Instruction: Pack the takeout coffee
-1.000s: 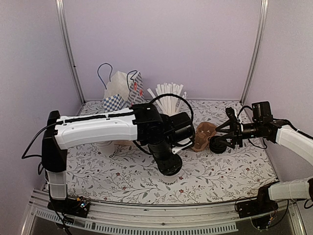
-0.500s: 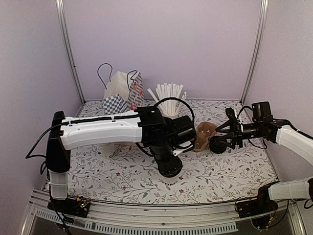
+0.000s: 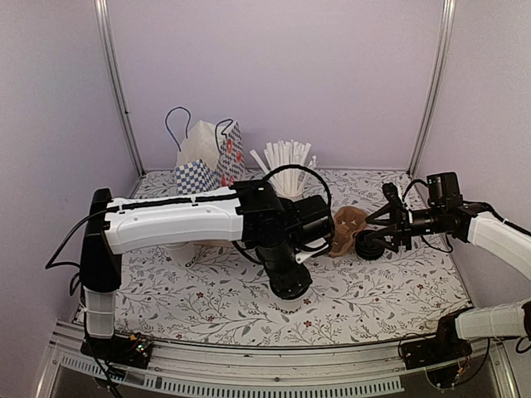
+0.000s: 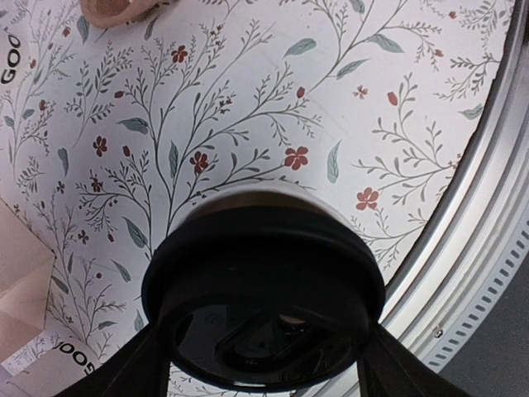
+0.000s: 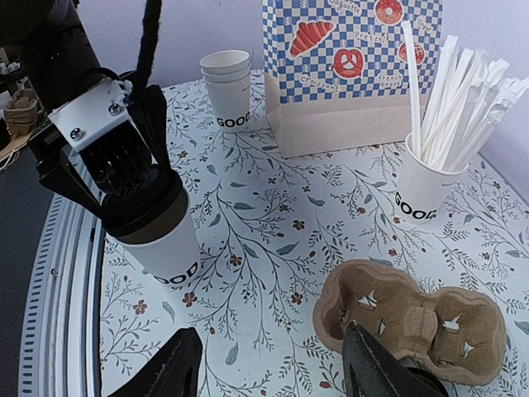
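The takeout coffee [image 5: 165, 248] is a white cup with black lettering and a black lid [image 4: 264, 298]. It stands upright near the table's front centre [image 3: 290, 305]. My left gripper [image 4: 264, 335] comes down on it from above, its fingers [image 4: 145, 364] pressed to both sides of the lid; it also shows in the right wrist view [image 5: 132, 186] and the top view [image 3: 290, 286]. My right gripper [image 5: 273, 372] is open and empty, well above the table at the right [image 3: 388, 228]. The brown pulp cup carrier [image 5: 413, 318] lies by its right finger [image 3: 344, 230].
A blue-checked paper bag [image 5: 351, 74] stands at the back [image 3: 217, 153]. A white cup full of straws [image 5: 426, 182] stands beside it [image 3: 288, 170]. A stack of white cups [image 5: 227, 87] is at the left. The metal rail [image 4: 488, 248] marks the front edge.
My left arm has shifted slightly right and down over the coffee cup. The right arm and the carrier have not moved.
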Robot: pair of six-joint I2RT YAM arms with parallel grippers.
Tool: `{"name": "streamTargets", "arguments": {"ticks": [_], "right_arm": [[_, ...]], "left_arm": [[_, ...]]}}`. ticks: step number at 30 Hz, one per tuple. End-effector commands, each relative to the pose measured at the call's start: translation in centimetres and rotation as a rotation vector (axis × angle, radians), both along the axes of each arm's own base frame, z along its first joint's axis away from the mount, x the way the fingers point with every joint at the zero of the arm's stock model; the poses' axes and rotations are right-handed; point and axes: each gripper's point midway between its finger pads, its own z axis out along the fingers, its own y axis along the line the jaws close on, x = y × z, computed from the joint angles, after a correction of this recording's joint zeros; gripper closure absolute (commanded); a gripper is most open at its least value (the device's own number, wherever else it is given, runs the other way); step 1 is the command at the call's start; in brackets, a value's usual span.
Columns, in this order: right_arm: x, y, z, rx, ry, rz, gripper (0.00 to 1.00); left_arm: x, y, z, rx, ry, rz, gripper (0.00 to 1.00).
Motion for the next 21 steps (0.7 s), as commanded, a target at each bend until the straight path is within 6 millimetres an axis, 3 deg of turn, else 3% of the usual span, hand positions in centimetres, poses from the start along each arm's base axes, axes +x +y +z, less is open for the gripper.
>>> {"name": "streamTargets", "arguments": {"ticks": [1,2,4,13,21], "right_arm": [[-0.4,0.0,-0.5,0.004,0.027,0.013,0.39],[-0.4,0.0,-0.5,0.004,0.027,0.014,0.39],[-0.4,0.0,-0.5,0.003,0.027,0.013,0.39],[-0.4,0.0,-0.7,0.002,0.033,0.012,0.39],[-0.1,0.0,-0.7,0.003,0.039,-0.001,0.37]], "left_arm": [[0.9,-0.7,0.8,-0.037,-0.021,0.002,0.23],[1.0,-0.8,0.9,-0.04,-0.023,0.002,0.22],[1.0,-0.8,0.9,-0.042,-0.025,0.002,0.01],[1.1,-1.0,2.0,-0.069,-0.038,0.0,0.0],[1.0,-0.3,6.6,-0.176,-0.075,0.021,0.0]]}}
